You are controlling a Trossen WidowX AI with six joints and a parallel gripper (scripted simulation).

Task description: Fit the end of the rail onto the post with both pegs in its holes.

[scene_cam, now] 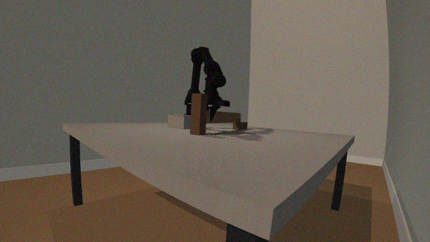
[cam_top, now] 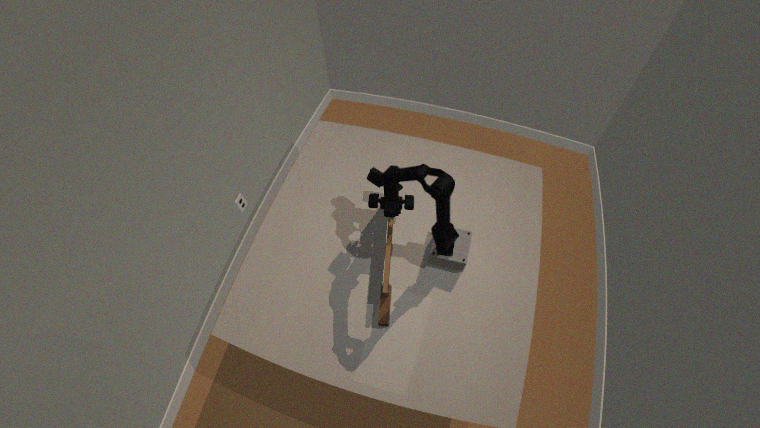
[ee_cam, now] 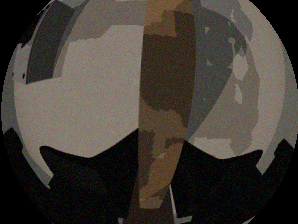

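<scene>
My matte black parallel fingers are closed on the long, light-brown wooden bed rail, one finger against each side face. In the top view, the rail extends from my fingers towards 6 o'clock, its far end at the low brown wooden footboard block. In the exterior view, the rail's long body is raised above the pale grey worktop and reads as approximately level; the block lies at 4 o'clock from my fingers. In that view, the short upright brown wooden post stands towards 8 o'clock, overlapping the near end of the rail. Contact between rail and post cannot be confirmed, and the pegs and their engagement depth are concealed. In the wrist view, the rail runs between my fingers from 6 o'clock to 12 o'clock. My light grey block-shaped base is located at 4 o'clock from my fingers in the top view, apart from the rail.
</scene>
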